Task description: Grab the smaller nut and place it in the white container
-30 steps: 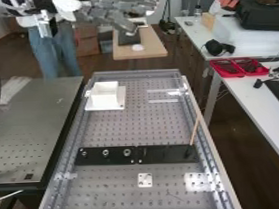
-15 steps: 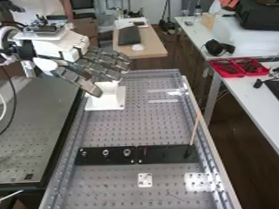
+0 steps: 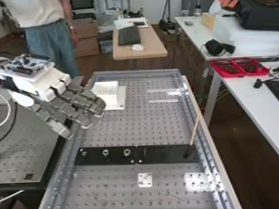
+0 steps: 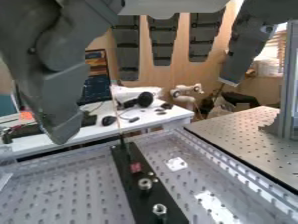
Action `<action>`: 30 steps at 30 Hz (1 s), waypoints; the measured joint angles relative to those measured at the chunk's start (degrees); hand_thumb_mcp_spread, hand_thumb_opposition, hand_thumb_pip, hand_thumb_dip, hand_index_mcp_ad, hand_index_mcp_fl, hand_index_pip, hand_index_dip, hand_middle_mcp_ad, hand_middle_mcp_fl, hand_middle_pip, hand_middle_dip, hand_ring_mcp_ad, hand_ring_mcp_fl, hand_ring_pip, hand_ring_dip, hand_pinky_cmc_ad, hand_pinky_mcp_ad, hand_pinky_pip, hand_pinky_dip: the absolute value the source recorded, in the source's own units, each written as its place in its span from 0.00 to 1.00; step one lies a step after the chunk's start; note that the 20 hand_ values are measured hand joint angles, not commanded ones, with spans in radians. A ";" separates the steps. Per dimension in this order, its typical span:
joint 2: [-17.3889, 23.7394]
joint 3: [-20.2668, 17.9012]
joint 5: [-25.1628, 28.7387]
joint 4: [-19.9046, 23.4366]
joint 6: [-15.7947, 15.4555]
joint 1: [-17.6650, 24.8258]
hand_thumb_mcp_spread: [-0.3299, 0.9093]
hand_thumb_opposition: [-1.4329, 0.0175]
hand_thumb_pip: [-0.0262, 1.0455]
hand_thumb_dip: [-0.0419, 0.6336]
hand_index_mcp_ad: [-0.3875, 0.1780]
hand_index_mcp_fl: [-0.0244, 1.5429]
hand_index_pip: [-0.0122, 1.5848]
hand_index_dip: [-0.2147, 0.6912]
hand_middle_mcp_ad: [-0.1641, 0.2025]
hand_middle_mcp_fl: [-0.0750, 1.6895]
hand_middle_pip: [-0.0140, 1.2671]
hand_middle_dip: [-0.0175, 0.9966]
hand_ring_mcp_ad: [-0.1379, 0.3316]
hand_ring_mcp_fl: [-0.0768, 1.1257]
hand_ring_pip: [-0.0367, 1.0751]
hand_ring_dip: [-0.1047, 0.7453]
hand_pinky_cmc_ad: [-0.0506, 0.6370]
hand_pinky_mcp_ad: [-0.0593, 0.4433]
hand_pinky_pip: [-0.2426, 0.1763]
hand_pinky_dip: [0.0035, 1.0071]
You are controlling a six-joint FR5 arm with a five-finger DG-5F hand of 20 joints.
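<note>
1. We see the perforated metal bench (image 3: pixel 144 127) running away from us in the high view.
2. Our robot hand (image 3: pixel 46 86) hangs over its left side, nearer to us than the container; its fingers are loosely extended, well apart from the thumb, and we have hold of nothing.
3. The flat black bar (image 3: pixel 165 154) lies across the bench's near half.
4. Our white container (image 3: pixel 106 94) stands at the far left.
5. The bearing (image 3: pixel 127 152) stands on the bar.
6. The larger nut (image 3: pixel 105 153) sits left of it.
7. Our smaller nut (image 3: pixel 84 154) stands leftmost on the bar, beyond the larger one.
</note>
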 joint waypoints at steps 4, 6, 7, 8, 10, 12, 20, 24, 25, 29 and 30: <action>-0.20 -3.10 2.39 2.70 0.68 0.21 0.45 0.43 0.69 0.27 0.53 0.08 0.48 0.33 0.65 0.05 0.12 0.19 0.67 0.07 0.11 0.21 0.67 0.77 0.29 0.53; -0.52 -4.39 3.49 4.05 0.96 0.21 0.44 0.44 0.70 0.27 0.53 0.08 0.58 0.31 0.65 0.04 0.12 0.19 0.67 0.06 0.10 0.21 0.67 0.77 0.28 0.53; -0.55 -4.44 3.54 4.12 0.97 0.21 0.45 0.43 0.70 0.27 0.53 0.07 0.61 0.29 0.65 0.04 0.12 0.19 0.67 0.06 0.10 0.21 0.67 0.77 0.28 0.54; -0.86 -4.85 3.81 4.61 1.10 0.12 0.45 0.43 0.70 0.27 0.53 0.06 0.64 0.27 0.65 0.05 0.12 0.19 0.67 0.06 0.10 0.21 0.67 0.77 0.28 0.54; -1.73 -5.40 3.91 5.48 1.31 -0.20 0.45 0.43 0.70 0.30 0.53 0.06 0.69 0.25 0.65 0.05 0.12 0.19 0.67 0.06 0.10 0.21 0.67 0.77 0.28 0.55; -2.50 -5.79 3.76 6.38 1.34 -0.53 0.45 0.42 0.70 0.30 0.53 0.06 0.76 0.25 0.65 0.04 0.11 0.19 0.67 0.06 0.10 0.22 0.67 0.77 0.28 0.55; -6.07 -7.08 1.78 11.61 0.57 -1.98 0.44 0.41 0.76 0.30 0.48 0.05 0.92 0.25 0.65 0.04 0.11 0.19 0.67 0.06 0.10 0.22 0.66 0.77 0.28 0.55; -8.76 -7.91 1.08 15.58 0.60 -2.76 0.46 0.40 0.76 0.29 0.47 0.04 0.97 0.25 0.65 0.04 0.11 0.19 0.67 0.06 0.10 0.22 0.66 0.75 0.28 0.55; -9.54 -8.16 0.86 16.81 0.54 -2.98 0.47 0.39 0.76 0.30 0.47 0.04 0.97 0.25 0.65 0.04 0.11 0.19 0.67 0.06 0.10 0.22 0.66 0.75 0.28 0.55; -11.37 -8.84 0.13 19.98 -0.36 -3.50 0.47 0.39 0.76 0.32 0.47 0.04 0.98 0.25 0.65 0.04 0.11 0.19 0.68 0.06 0.10 0.22 0.66 0.73 0.28 0.55; -11.94 -9.11 -0.08 21.35 -0.76 -3.64 0.48 0.39 0.76 0.32 0.47 0.04 0.98 0.25 0.65 0.04 0.11 0.19 0.67 0.06 0.10 0.22 0.66 0.73 0.28 0.55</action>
